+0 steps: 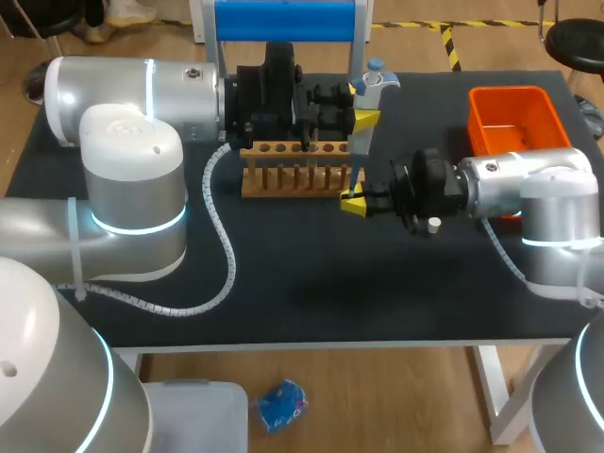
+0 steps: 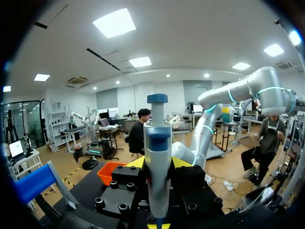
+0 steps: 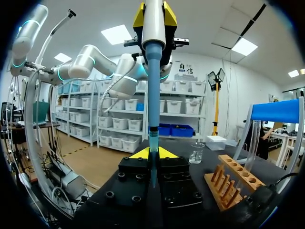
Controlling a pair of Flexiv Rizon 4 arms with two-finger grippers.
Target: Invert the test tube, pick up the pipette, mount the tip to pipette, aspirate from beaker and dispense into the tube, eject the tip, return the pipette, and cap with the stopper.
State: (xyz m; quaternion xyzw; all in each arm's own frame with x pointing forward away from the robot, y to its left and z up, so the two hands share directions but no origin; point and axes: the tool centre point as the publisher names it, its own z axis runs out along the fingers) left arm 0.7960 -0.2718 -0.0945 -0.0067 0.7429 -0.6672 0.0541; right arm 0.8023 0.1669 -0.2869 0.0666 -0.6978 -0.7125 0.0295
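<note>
Apparently left jaws tight on the pipette (image 2: 157,157), right jaws on its tip (image 3: 152,144), end obscured.

Near the black table's (image 1: 302,274) far edge, the left gripper (image 1: 364,117) grips an upright white-and-blue plastic pipette (image 1: 361,142). The right gripper (image 1: 354,201) pinches its blue tip (image 1: 356,179) beside a wooden tube rack (image 1: 293,177).

Bright, even light fell from above. In the wrist views, rectangular ceiling panels (image 2: 114,22) glared white. The black counter (image 1: 311,283) looked matte, with only faint, soft shadows beneath the arms. The left arm (image 1: 132,142) and the pipette (image 2: 157,162) showed pale sheen. Toward the wrist views' rims, lines bowed and the light fell away to black.
</note>
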